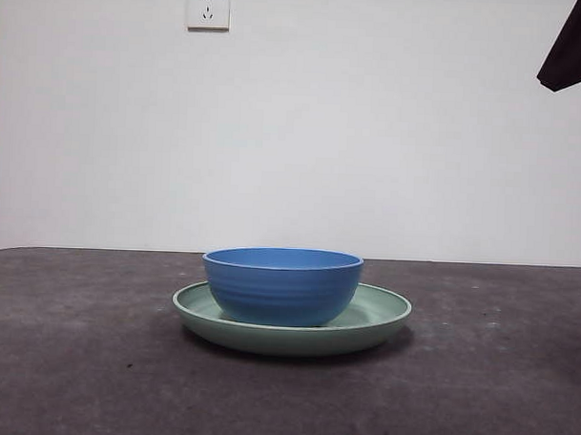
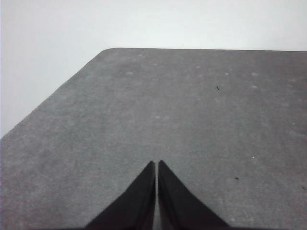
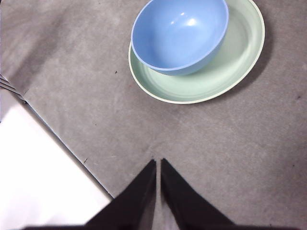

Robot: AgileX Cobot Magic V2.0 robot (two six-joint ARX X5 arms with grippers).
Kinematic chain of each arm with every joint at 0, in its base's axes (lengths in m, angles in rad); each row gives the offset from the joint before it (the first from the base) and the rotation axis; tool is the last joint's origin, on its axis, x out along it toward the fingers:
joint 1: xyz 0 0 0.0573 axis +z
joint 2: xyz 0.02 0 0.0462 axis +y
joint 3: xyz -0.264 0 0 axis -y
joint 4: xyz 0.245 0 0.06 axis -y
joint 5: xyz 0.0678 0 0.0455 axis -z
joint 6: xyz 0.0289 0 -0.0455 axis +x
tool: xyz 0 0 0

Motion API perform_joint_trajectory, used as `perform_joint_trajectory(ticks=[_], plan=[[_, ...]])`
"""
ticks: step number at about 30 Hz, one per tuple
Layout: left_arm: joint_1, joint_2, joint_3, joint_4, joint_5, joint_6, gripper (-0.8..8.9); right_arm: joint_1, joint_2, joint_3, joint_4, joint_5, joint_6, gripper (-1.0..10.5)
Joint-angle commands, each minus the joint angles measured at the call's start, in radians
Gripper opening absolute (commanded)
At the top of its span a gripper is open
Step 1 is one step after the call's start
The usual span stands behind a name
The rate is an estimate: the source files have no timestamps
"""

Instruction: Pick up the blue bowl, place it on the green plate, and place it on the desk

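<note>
Both end effectors, left [image 2: 156, 165] and right [image 3: 158, 163], are closed and empty, while the ridged round blue bowl [image 1: 282, 285] sits in the pale green shallow plate [image 1: 378, 321], toward its 9 o'clock side, on the dark grey surface [image 1: 75, 363], so I judge the next move is lifting the bowl off onto the surface.

blue bowl [image 1: 282, 286]: round, ridged outside, upright, empty, sitting in the plate, off-centre toward one rim. plate [image 1: 383, 314]: pale mint green, wide, shallow, raised rim, flat on desk [image 1: 75, 363]. desk: dark grey-brown, matte, pale specks.
</note>
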Motion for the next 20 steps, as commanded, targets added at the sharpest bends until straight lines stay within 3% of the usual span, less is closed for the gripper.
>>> perform_joint_trajectory(ticks=[1,8,20], plan=[[-0.001,-0.003,-0.021,-0.009,-0.002,-0.008,0.09,0.005,0.006,0.006,0.010,-0.002,-0.008,0.1],[-0.001,-0.003,-0.021,-0.006,0.013,-0.051,0.09,0.005,0.006,0.006,0.010,-0.002,-0.008,0.1],[-0.001,-0.003,-0.021,-0.006,0.013,-0.050,0.09,0.005,0.006,0.006,0.010,-0.002,-0.008,0.1]])
